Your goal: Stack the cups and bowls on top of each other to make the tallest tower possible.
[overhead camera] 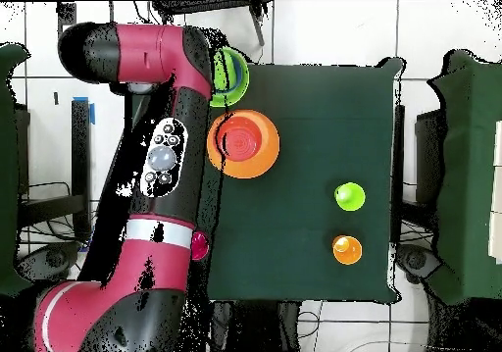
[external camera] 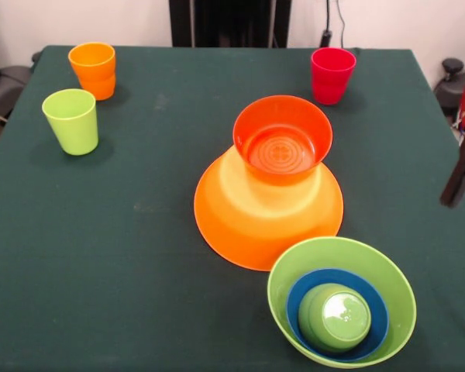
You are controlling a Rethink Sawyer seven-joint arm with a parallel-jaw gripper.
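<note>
The tower is a very large orange bowl [external camera: 248, 221] lying upside down mid-table, with a small red-orange bowl [external camera: 283, 139] upright on it; both also show in the overhead view [overhead camera: 243, 144]. A light green bowl [external camera: 288, 273] at the near right holds a blue bowl [external camera: 301, 293], with a green cup [external camera: 335, 316] upside down inside that. An orange cup [external camera: 91, 70], a lime green cup [external camera: 71, 120] and a red-pink cup [external camera: 332, 74] stand apart. A red and black piece, apparently the gripper [external camera: 457, 182], hangs at the right edge, away from all of them.
The red arm [overhead camera: 162, 162] lies along the table's left side in the overhead view and hides part of the light green bowl [overhead camera: 233, 74] and the red-pink cup [overhead camera: 200, 244]. The green table [external camera: 139, 256] ends close to the near bowl.
</note>
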